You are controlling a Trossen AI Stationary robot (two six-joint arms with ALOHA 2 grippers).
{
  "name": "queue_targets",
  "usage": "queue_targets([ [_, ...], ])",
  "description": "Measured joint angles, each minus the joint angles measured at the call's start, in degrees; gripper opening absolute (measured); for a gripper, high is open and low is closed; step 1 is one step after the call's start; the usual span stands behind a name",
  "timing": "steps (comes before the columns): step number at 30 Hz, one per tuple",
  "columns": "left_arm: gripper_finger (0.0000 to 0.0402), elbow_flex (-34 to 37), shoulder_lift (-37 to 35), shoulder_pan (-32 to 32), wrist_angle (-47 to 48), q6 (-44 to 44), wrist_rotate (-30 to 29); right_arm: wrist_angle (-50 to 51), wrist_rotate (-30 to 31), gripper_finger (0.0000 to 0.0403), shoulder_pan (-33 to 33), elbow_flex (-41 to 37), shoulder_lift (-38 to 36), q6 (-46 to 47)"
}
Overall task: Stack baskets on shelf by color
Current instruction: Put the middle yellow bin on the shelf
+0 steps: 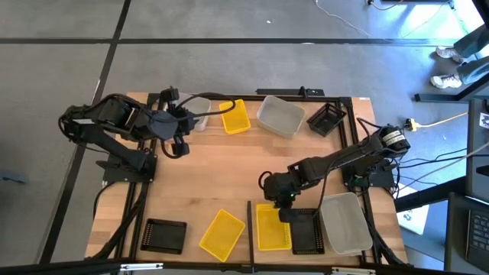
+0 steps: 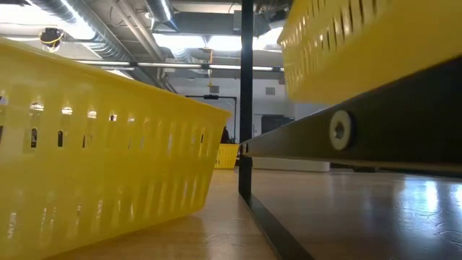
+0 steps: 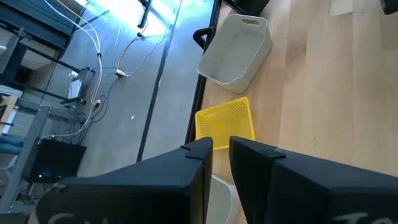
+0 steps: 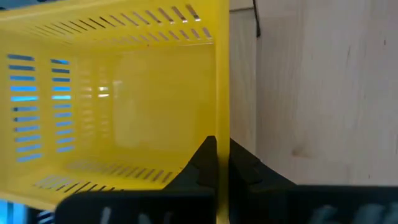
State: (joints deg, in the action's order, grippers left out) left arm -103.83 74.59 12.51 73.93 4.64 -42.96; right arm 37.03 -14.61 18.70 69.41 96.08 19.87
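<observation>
My right gripper [image 1: 283, 203] is shut on a yellow basket [image 1: 273, 227] that is held up above the pale shelf [image 1: 309, 205], just right of the dark divider [image 1: 250, 228]. A black basket [image 1: 308, 233] and a grey-white basket [image 1: 344, 221] stand on the shelf. My left gripper [image 1: 182, 128] is at the table's far left, almost shut and empty, with a translucent grey-white basket [image 1: 199, 114] below it. Along the far edge lie a yellow basket [image 1: 235, 116], a grey-white basket [image 1: 280, 116] and a black basket [image 1: 327, 118]. Near the front left rest a black basket [image 1: 165, 235] and a yellow basket [image 1: 221, 233]. My left gripper hangs still, high above the table. The translucent basket's pale rim [image 3: 219, 191] shows in the narrow gap between the fingers [image 3: 193, 163]; they do not touch it. My right gripper pinches the yellow basket's far wall at its rim [image 4: 222, 127], one finger [image 4: 202, 158] inside and one outside. It comes slanting down from the far side. The basket's bottom is in the air.
In the low view the near yellow basket [image 2: 108, 159] fills the left, and the divider [image 2: 246, 108] stands upright in the middle. The middle of the table [image 1: 221, 172] is bare wood. A person's shoes [image 1: 447, 65] show on the floor far right.
</observation>
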Motion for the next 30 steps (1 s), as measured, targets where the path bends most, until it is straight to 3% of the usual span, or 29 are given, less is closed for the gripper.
queue_targets([
  [19, 0.0047, 0.0, 0.0, 0.0, 0.0, -1.2, 0.0, -3.3, -2.0, 0.0032, 0.0, -0.7, 1.0, -0.7],
  [25, 0.0047, 0.0, 0.0, 0.0, 0.0, -1.4, 0.0, -3.3, -3.3, 0.0031, 0.0, -0.7, 1.1, 0.7],
  [30, 0.0047, 0.0, 0.0, 0.0, 0.0, -1.4, 0.0, -3.3, -3.4, 0.0008, 0.0, -0.7, 1.1, 0.8],
])
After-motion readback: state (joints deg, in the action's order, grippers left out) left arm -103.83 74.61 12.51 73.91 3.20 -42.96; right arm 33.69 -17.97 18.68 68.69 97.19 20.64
